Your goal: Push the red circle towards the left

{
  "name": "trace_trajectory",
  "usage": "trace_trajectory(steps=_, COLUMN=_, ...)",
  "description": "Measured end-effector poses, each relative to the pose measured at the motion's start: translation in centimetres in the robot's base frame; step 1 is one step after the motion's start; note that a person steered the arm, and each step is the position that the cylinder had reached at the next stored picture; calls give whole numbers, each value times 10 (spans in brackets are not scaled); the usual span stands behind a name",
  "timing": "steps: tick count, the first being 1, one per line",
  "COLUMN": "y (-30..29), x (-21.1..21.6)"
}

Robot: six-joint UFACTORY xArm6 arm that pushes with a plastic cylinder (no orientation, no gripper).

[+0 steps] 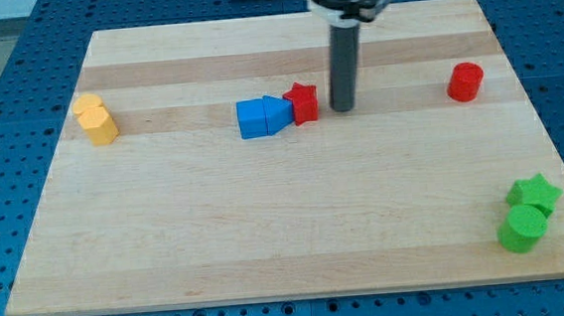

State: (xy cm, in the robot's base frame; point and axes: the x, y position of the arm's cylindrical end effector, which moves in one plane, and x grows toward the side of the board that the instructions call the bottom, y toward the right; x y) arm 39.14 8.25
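Straight dark grey rod, matte cylinder, wider black and silver collar above, my tip (pixel 343 108) blunt

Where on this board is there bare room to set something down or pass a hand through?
The widest bare patch is the lower middle, between the blue blocks above and the green star and green cylinder at the view's right. Another lies between the yellow blocks and blue blocks. It is crowded where my tip stands beside the red star; the red circle sits apart.
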Motion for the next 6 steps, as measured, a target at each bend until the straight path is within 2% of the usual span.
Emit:
trace_trajectory(steps=2, y=152, x=53)
trace_trajectory(steps=3, y=237, x=42)
trace_trajectory(steps=4, y=225, x=-15)
trace_trajectory(steps=6, y=142, x=-25)
